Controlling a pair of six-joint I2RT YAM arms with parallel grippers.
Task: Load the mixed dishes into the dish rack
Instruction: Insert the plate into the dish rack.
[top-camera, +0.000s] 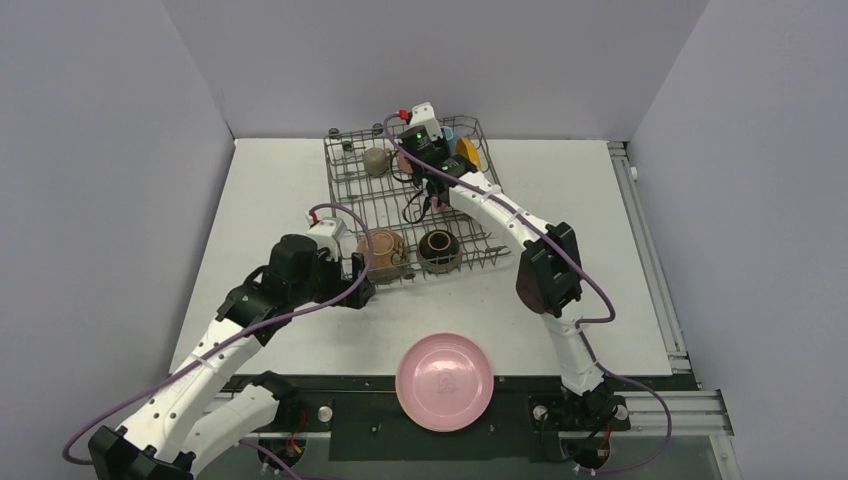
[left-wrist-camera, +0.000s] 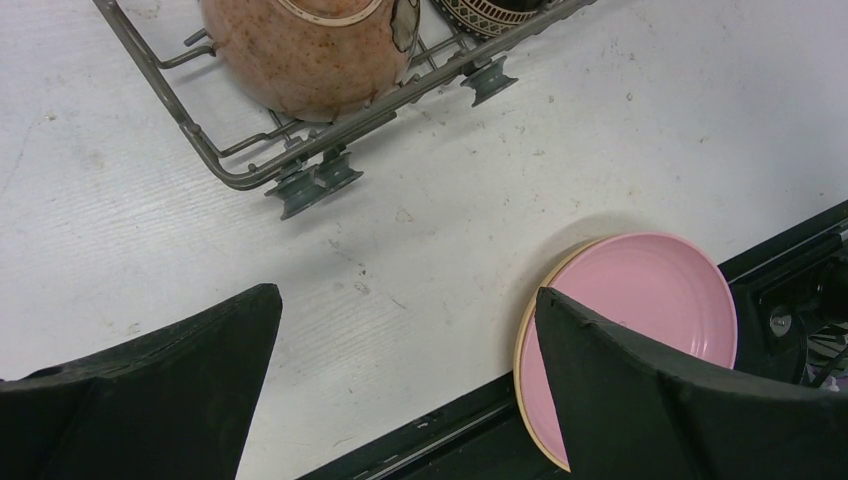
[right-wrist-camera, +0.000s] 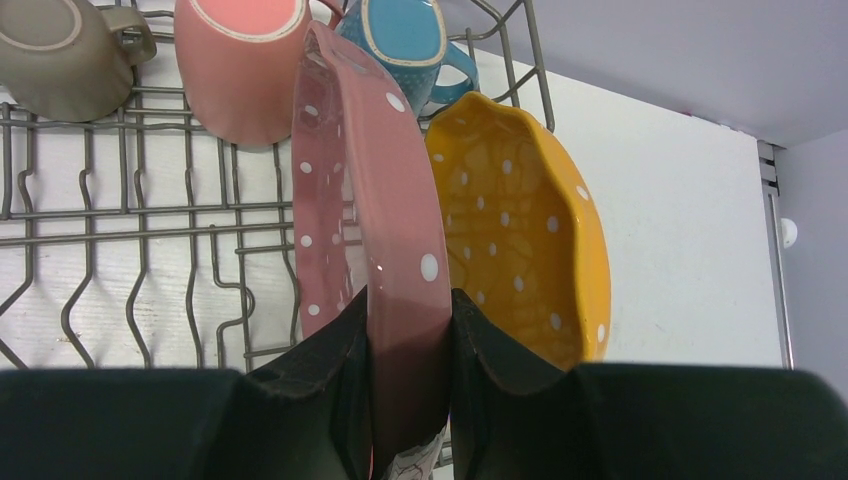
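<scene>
The grey wire dish rack (top-camera: 350, 205) stands at the table's back. My right gripper (right-wrist-camera: 410, 310) is shut on the rim of a pink white-dotted plate (right-wrist-camera: 375, 200), held on edge among the tines beside the scalloped orange-yellow dotted plate (right-wrist-camera: 520, 240). A pink cup (right-wrist-camera: 240, 60), a blue mug (right-wrist-camera: 405, 40) and a grey-green cup (right-wrist-camera: 60, 50) lie behind them. A terracotta bowl (top-camera: 383, 253) and a dark brown bowl (top-camera: 439, 250) sit in the rack's near row. My left gripper (left-wrist-camera: 405, 292) hangs open and empty over bare table, left of a plain pink plate (left-wrist-camera: 650, 300).
The plain pink plate (top-camera: 444, 381) overhangs the table's near edge onto the black base rail (top-camera: 380, 420). Grey walls close in the table at the back and on both sides. The rack's rubber feet (left-wrist-camera: 310, 180) rest on the white tabletop just ahead of my left gripper.
</scene>
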